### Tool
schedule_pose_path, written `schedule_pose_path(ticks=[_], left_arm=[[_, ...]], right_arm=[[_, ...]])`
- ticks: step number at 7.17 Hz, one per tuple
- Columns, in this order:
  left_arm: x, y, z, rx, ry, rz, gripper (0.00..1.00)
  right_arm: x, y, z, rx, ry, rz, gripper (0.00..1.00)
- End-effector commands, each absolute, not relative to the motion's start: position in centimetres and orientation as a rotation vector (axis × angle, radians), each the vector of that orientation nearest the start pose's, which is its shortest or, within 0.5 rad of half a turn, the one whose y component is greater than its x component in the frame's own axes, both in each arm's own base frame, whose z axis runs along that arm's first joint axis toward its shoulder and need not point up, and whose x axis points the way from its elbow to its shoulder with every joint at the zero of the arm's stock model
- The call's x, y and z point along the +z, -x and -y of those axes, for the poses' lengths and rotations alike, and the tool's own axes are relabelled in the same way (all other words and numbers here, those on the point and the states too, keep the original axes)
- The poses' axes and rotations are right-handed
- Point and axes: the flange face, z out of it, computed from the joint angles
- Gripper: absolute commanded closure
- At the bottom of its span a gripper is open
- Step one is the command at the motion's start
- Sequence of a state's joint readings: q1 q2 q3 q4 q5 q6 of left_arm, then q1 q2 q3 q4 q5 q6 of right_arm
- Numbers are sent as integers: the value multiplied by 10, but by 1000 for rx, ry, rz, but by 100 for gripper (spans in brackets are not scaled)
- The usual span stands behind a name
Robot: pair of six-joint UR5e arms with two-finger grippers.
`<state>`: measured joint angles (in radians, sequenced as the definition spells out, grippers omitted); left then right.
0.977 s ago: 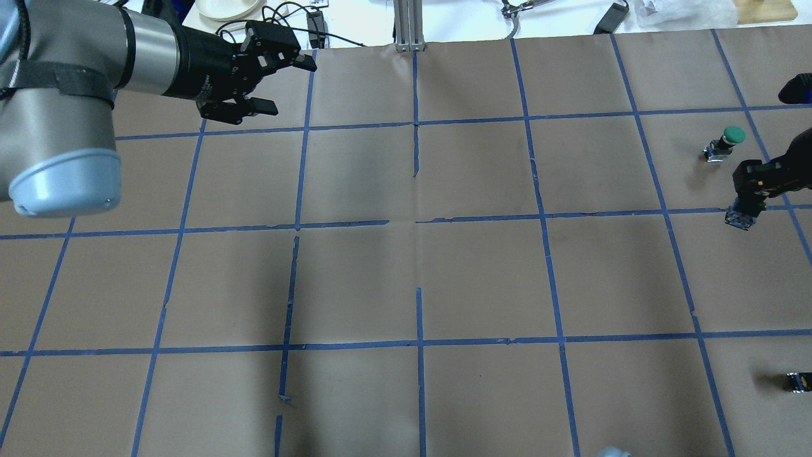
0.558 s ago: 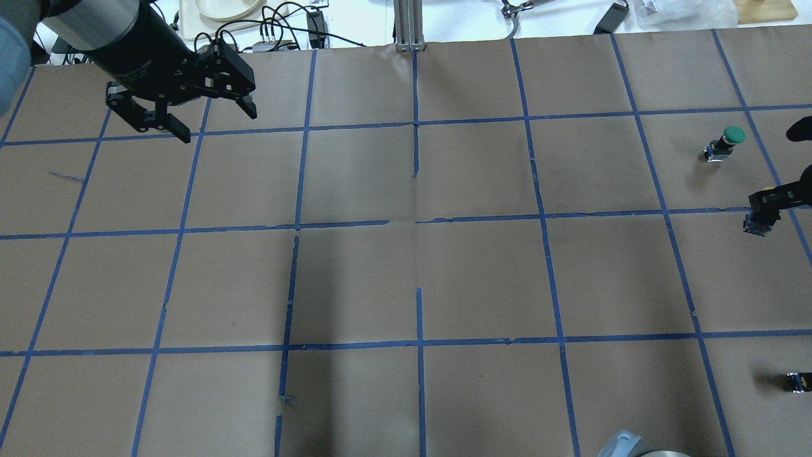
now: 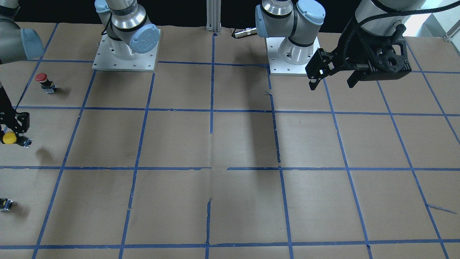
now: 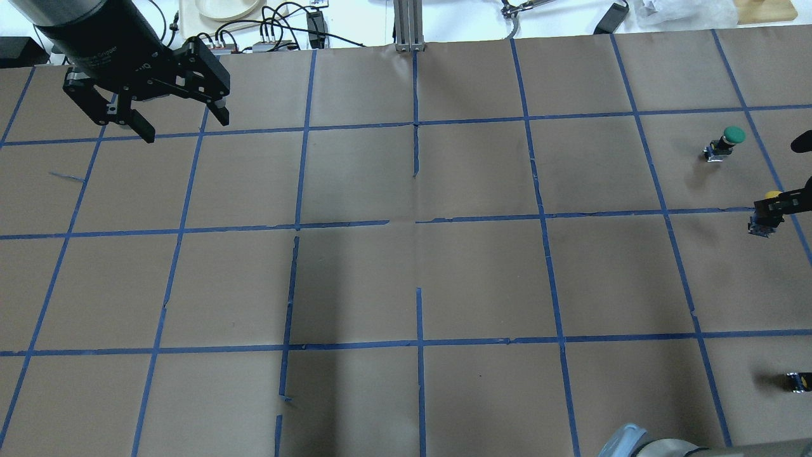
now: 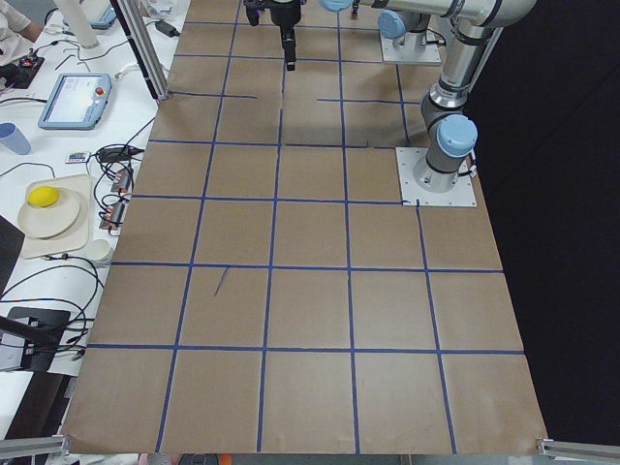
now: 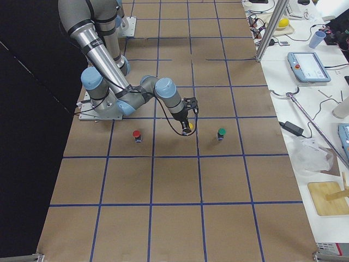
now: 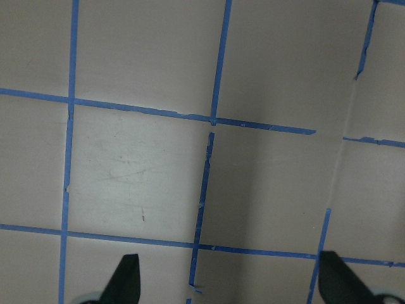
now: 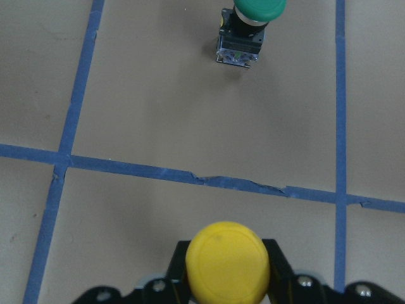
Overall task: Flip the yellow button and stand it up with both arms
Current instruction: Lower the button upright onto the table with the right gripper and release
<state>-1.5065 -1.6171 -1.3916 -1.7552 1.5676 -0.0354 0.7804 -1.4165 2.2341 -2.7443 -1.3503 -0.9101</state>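
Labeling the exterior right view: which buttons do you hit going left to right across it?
red button → yellow button → green button

You have a table (image 4: 482,279) covered in brown paper, marked into squares by a grid of blue tape (image 4: 545,216) that is torn and gapped in places near the middle. A green button (image 4: 726,143) stands cap up at the upper right of the overhead view. A red button (image 3: 45,82) stands cap up at the upper left of the front-facing view. A small black switch block (image 3: 5,204) lies at that view's lower left edge, well apart from both. Two grey base plates (image 3: 107,64) sit flat along its top edge, with an aluminium post (image 3: 212,14) between them.
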Motion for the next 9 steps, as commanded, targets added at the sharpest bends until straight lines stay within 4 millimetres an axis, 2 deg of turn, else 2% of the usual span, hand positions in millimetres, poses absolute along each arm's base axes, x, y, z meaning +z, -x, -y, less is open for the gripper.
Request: schedule_pose_path(ticks=[1, 2, 3, 4, 6, 7, 8, 9], left_arm=[[541, 110, 502, 63, 84, -3122, 0], [544, 130, 491, 53, -5, -3111, 0], [548, 134, 489, 36, -22, -3112, 0], [548, 134, 489, 36, -24, -3117, 0], [548, 133, 490, 26, -24, -3112, 0], [546, 134, 490, 31, -22, -3118, 0], [548, 134, 492, 26, -19, -3120, 0], [548, 134, 492, 26, -19, -3120, 0]], right_arm=[[230, 210, 424, -739, 269, -3208, 93], [228, 209, 423, -733, 268, -3206, 92], [224, 207, 421, -718, 265, -3200, 91], [221, 205, 420, -708, 260, -3197, 91], [207, 207, 422, -680, 252, -3184, 82], [206, 208, 423, -690, 242, -3189, 79], [206, 209, 422, -685, 236, -3194, 51], [206, 210, 422, -684, 233, -3195, 15]])
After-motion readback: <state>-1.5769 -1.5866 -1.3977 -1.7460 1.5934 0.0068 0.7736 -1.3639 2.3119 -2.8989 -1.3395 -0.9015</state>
